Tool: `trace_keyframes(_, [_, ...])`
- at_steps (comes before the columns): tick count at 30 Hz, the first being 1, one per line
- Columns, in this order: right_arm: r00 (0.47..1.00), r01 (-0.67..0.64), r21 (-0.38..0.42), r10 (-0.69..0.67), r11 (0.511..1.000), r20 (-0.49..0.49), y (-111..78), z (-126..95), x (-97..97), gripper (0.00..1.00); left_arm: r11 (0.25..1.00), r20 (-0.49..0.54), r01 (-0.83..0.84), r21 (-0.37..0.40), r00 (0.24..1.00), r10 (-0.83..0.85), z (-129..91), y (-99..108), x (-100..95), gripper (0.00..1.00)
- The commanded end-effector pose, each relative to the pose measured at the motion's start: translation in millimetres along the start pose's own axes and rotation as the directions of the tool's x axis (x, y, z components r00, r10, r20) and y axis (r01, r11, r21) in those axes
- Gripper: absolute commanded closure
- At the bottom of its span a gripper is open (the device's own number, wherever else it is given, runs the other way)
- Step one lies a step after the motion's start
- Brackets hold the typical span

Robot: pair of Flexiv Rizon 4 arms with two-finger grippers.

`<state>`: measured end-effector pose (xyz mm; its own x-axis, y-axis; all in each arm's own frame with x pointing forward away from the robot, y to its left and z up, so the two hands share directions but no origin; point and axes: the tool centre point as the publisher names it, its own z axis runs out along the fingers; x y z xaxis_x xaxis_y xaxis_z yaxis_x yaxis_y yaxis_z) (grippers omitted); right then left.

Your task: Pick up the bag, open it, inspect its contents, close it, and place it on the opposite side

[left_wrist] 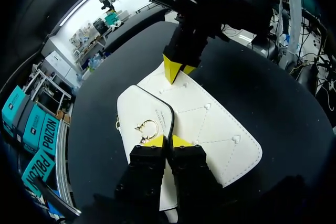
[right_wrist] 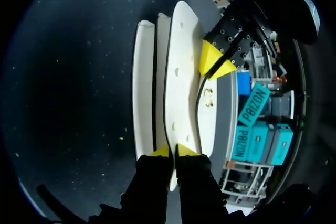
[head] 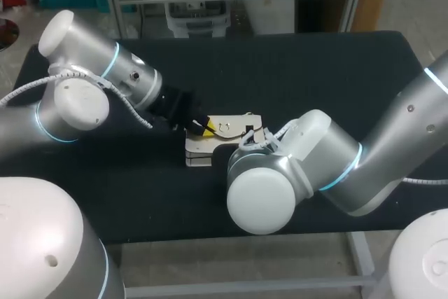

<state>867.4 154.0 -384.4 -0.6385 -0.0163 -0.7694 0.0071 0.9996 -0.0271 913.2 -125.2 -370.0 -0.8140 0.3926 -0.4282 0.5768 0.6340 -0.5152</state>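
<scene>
Lying flat on the black table [head: 315, 68], the white bag [head: 234, 122] — likely light, stiffish, smooth — is pinched from both ends: left gripper [left_wrist: 168, 141] closed on its flap edge beside the gold ring clasp [left_wrist: 147, 129], right gripper [right_wrist: 172, 150] closed on the opposite rim.

From overhead, the right arm [head: 329, 166] hid the right gripper [right_wrist: 173, 151] and the right end of the white bag [head: 231, 125]. The black body and yellow tips of the left gripper [head: 208, 128] showed. At each wrist, the gripper's own black body covered the bag's near edge. The bag's inside was out of sight, but the gold clasp [left_wrist: 147, 129] was clear to see from the left wrist.
</scene>
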Motion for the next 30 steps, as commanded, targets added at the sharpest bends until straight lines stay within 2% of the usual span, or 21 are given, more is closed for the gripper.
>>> trace_keyframes(1, [0.989,0.000,-0.012,0.002,1.000,0.147,-2.9,3.0,6.1,1.00,1.000,-0.007,-0.003,0.006,1.000,0.003,8.9,2.1,-3.2,1.00])
trace_keyframes(8, [0.989,0.000,-0.012,0.002,1.000,0.147,-2.9,3.0,6.1,1.00,1.000,-0.002,0.026,-0.001,1.000,-0.026,9.9,4.6,-7.2,1.00])
trace_keyframes(21, [0.989,0.000,-0.012,0.002,1.000,0.147,-2.9,3.0,6.1,1.00,0.999,-0.053,-0.037,0.011,0.998,0.037,-9.1,8.6,6.7,1.00])
trace_keyframes(28, [0.989,0.000,-0.012,0.002,1.000,0.147,-2.9,3.0,6.1,1.00,0.999,-0.082,-0.042,-0.004,0.996,0.042,3.4,7.0,6.4,1.00])
trace_keyframes(30, [0.989,0.000,-0.012,0.002,1.000,0.147,-2.9,3.0,6.1,1.00,0.999,-0.082,-0.038,-0.030,0.996,0.035,10.4,5.6,4.5,1.00])
